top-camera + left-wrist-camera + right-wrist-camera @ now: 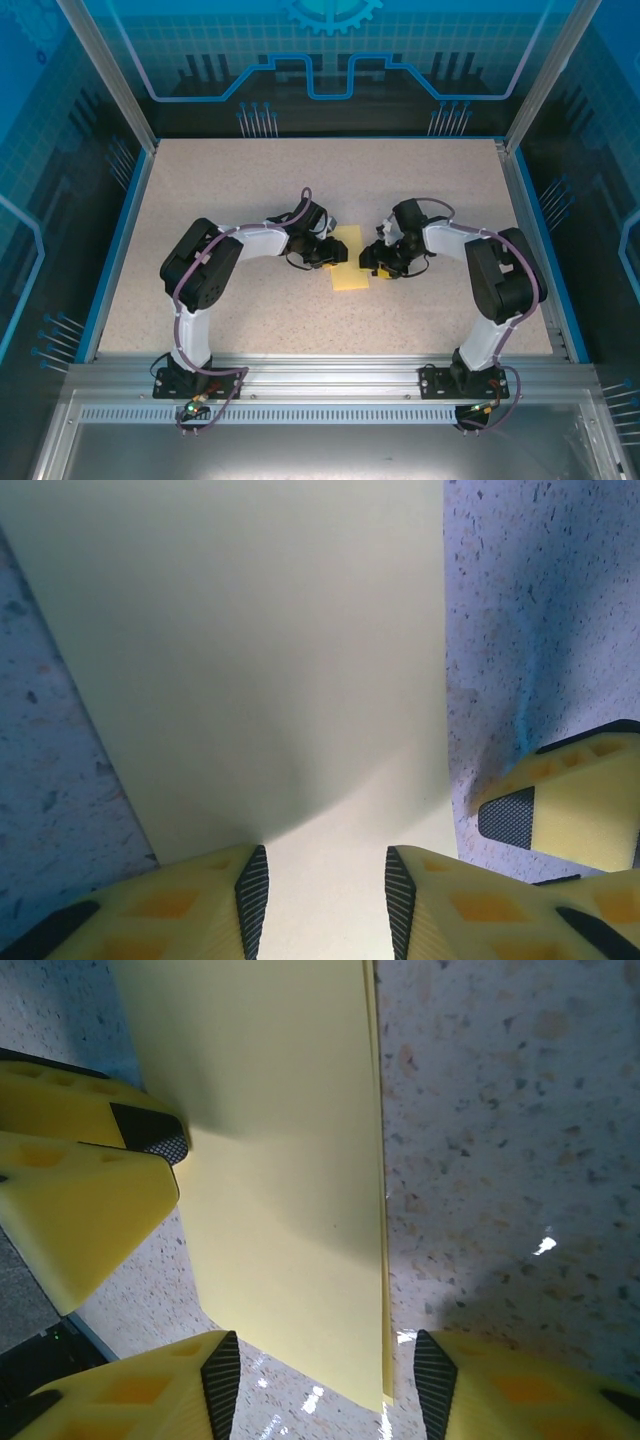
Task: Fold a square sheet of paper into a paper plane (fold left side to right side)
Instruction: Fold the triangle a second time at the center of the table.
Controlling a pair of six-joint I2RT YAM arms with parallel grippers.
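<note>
The paper [350,260] lies flat on the table [250,190] as a narrow strip, long axis running away from the bases, equally near both arms: the left end effector [325,905] and right end effector [328,1390] flank its long edges, jaws part-open, apparently pinching nothing.

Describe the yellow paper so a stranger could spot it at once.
Find the middle of the speckled beige tabletop, between the left gripper and right gripper. The thin bright-yellow sheet of paper lies there, folded into a narrow rectangle. It alone is flat and yellow.
</note>
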